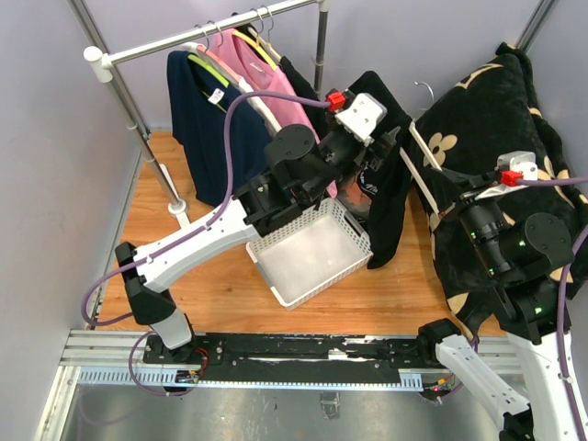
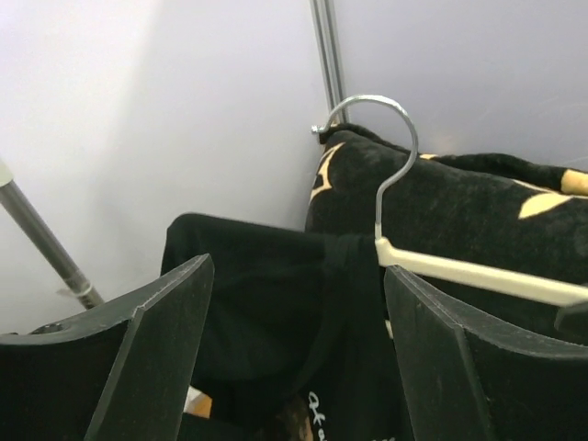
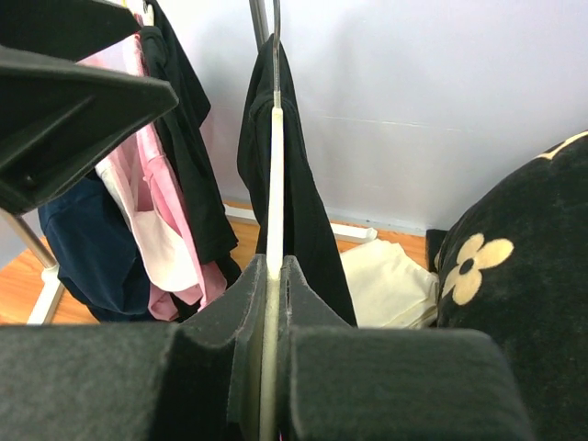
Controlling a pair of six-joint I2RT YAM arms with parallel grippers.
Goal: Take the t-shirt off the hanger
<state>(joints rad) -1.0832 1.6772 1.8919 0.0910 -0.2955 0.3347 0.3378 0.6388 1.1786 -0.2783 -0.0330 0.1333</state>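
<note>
black fabric t-shirt [image 3: 308, 220], draped on a cream plastic hanger with wire hook [image 3: 274, 175], just beyond my right claw [image 3: 273, 276], which pinches the hanger's arm. my left claw [image 2: 299, 276] stands wide, the shirt's shoulder ahead of its gap.

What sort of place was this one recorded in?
Probably a lab mock-up of a wardrobe corner: a metal clothes rail with hung shirts, a white basket on a wooden tabletop, plain walls around.

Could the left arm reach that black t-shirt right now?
Probably yes: the left gripper stands open right at the black t-shirt, nothing between them, while the right gripper clamps the hanger.
</note>
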